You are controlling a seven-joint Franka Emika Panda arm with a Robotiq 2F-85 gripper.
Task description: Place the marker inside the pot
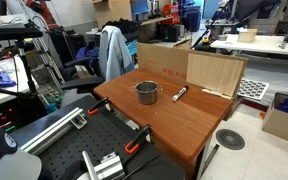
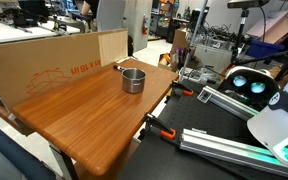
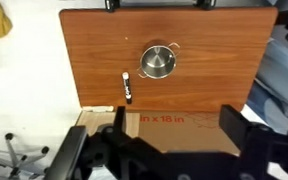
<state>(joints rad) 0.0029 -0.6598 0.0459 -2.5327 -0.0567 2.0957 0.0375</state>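
The small round steel pot [image 3: 158, 62] stands upright on the wooden table [image 3: 214, 80]; it shows in both exterior views [image 1: 146, 92] [image 2: 132, 80]. The black marker with a pale end [image 3: 127, 87] lies flat on the table beside the pot, a short gap away, towards the cardboard. It also shows in an exterior view [image 1: 180, 93] and as a small dark shape in an exterior view [image 2: 118, 67]. My gripper [image 3: 177, 128] is open and empty, high above the scene, its fingers framing the cardboard edge. It is not in either exterior view.
A printed cardboard sheet [image 3: 174, 122] [image 1: 184, 65] [image 2: 54, 58] stands along the table's back edge. Orange-handled clamps [image 1: 134, 146] [image 2: 164, 130] grip the edge of the robot's black base plate. A white floor [image 3: 24, 90] lies beside the table, and a jacket-draped chair [image 1: 112, 52] stands behind it.
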